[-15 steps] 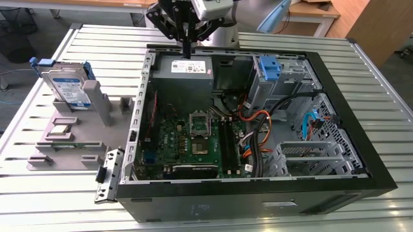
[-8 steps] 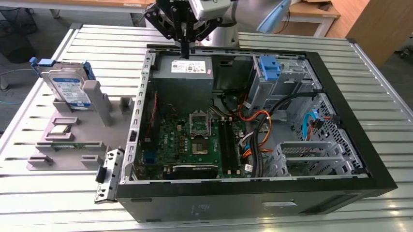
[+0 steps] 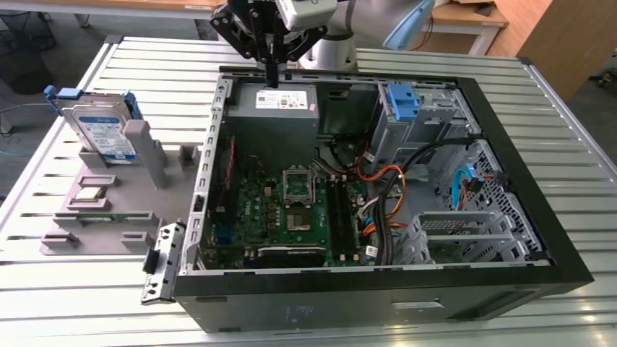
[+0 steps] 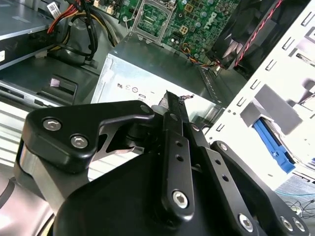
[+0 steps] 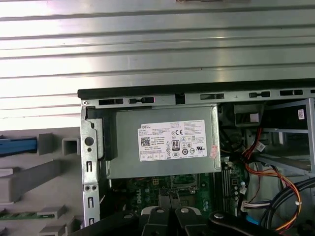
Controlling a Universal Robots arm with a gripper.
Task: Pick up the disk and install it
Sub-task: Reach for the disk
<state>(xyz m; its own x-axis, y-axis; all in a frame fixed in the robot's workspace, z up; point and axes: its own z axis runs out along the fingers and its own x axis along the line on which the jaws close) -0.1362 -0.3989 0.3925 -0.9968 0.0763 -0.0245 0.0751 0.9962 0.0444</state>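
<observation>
The disk (image 3: 100,130), a silver-black drive with a blue-and-white label in a blue carrier, stands on edge in a grey holder (image 3: 115,195) on the table, at the exterior view's left of the open computer case. Its blue carrier edge (image 5: 17,146) shows in the first wrist view, and a blue part of it (image 4: 271,143) appears beyond the case wall in the second wrist view. My gripper (image 3: 273,76) hangs above the grey power supply box (image 3: 276,101), well away from the disk. Its fingers (image 4: 174,115) are shut together with nothing between them.
The case (image 3: 386,285) lies open with the motherboard (image 3: 289,210), orange and black cables (image 3: 381,188) and a metal drive cage with a blue bracket (image 3: 403,101). The grey holder also carries small parts. The slatted metal table (image 3: 87,289) surrounds everything.
</observation>
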